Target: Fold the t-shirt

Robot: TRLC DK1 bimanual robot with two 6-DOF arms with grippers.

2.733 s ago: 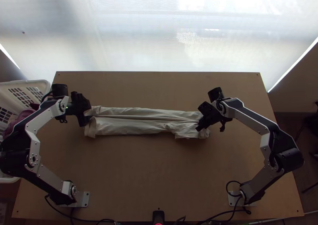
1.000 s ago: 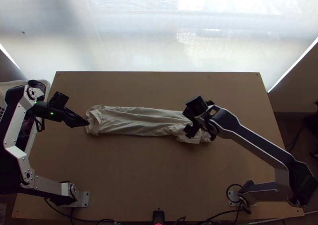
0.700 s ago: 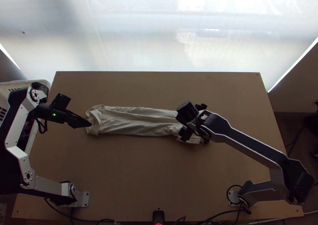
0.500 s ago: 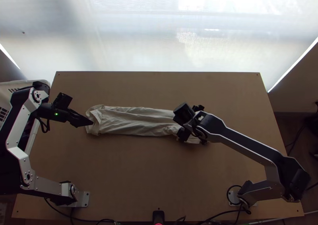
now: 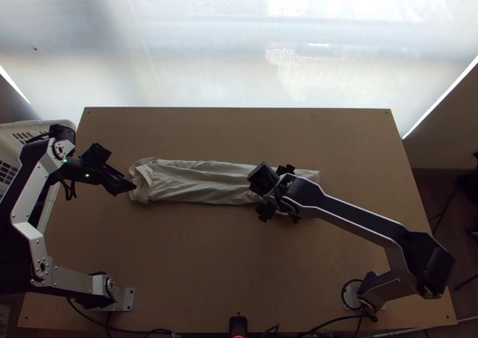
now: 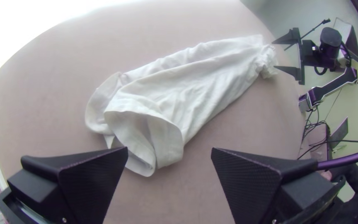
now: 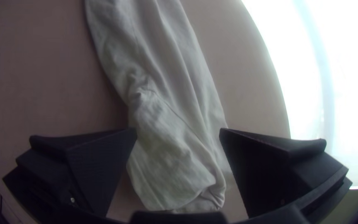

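My left gripper point(image 5: 126, 189) stands at the left end of the off-white t-shirt point(image 5: 197, 181), which lies as a long, narrow folded strip across the table. Over the strip's right part is my right gripper point(image 5: 276, 193). In the left wrist view the left gripper point(image 6: 169, 151) is open, and the shirt point(image 6: 187, 87) shows a loose, rolled end near one finger. The right wrist view has the right gripper point(image 7: 178, 132) open, its fingers on either side of the wrinkled shirt point(image 7: 166, 137). Neither holds cloth.
A white basket point(image 5: 63, 126) with cloth inside stands beside the table's left edge, behind the left arm. Bare wooden table point(image 5: 227, 260) lies in front of the shirt. A small black device point(image 5: 238, 326) sits at the near edge.
The right gripper let go of the shirt's end. The left rose and stayed open; the right moved left over the shirt. The strip's left end now lies bunched over.
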